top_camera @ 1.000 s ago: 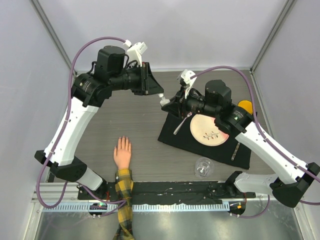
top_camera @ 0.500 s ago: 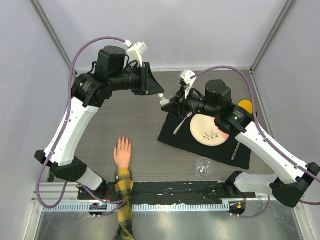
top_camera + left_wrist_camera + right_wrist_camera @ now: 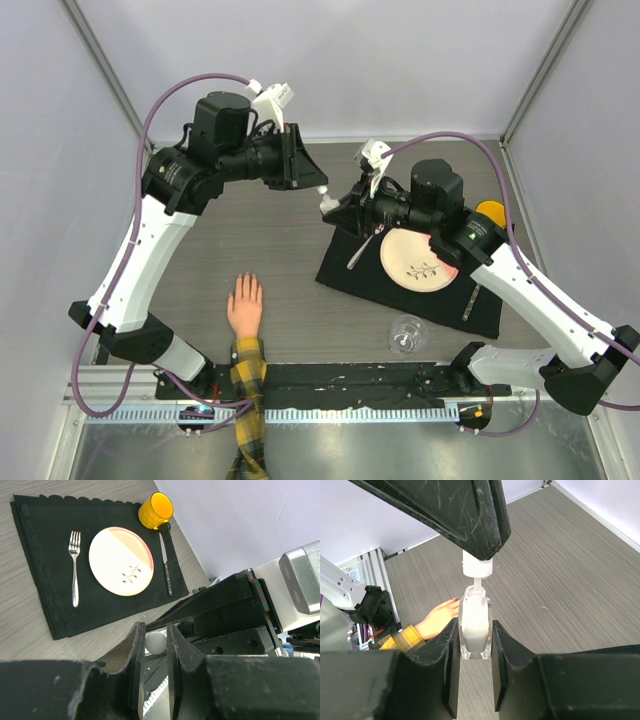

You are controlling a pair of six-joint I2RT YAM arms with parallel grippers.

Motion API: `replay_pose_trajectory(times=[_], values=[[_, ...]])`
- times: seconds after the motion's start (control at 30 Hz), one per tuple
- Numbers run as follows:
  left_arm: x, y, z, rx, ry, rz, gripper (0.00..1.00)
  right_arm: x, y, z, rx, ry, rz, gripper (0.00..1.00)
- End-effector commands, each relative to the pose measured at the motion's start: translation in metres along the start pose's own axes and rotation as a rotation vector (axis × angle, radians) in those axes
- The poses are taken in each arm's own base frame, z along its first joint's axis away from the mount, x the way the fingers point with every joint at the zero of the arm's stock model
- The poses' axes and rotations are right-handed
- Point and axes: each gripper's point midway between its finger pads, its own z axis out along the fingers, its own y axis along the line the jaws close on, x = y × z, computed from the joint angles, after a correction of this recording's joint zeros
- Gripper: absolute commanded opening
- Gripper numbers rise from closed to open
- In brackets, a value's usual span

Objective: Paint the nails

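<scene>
The peach fake hand (image 3: pixel 244 305) lies palm down at the near left, with a yellow-and-black plaid sleeve (image 3: pixel 248 400). It also shows in the right wrist view (image 3: pixel 436 616). The nails (image 3: pixel 245 281) are tiny, and one dark fingertip nail (image 3: pixel 455 599) shows. My right gripper (image 3: pixel 332 208) (image 3: pixel 475 645) is shut on a clear bottle of white nail polish (image 3: pixel 475 627), held above the table's middle. My left gripper (image 3: pixel 318 188) (image 3: pixel 155 642) is shut on the bottle's white cap (image 3: pixel 478 567) (image 3: pixel 155 642). The cap is raised slightly off the neck, with the brush stem showing between them.
A black placemat (image 3: pixel 345 268) lies at right with a plate (image 3: pixel 417 258), a fork (image 3: pixel 362 250) and a knife (image 3: pixel 470 302). A yellow cup (image 3: pixel 490 212) stands at its far corner. A clear glass (image 3: pixel 406 333) stands near the front edge.
</scene>
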Motion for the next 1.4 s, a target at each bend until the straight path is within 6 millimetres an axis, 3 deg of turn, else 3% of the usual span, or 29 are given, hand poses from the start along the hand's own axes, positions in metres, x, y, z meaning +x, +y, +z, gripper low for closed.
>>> replay_pose_trajectory(times=[0.0,1.37], values=[[-0.0159,-0.0184,-0.019,0.048,-0.084,0.04,0.0,-0.0198,0.0056,-0.0038,-0.023,-0.065,-0.023,0.0],[-0.02,-0.0193,-0.0253,0.042,-0.111,0.057,0.0,-0.0187,0.0076,-0.0018,-0.037,-0.06,-0.011,0.0]])
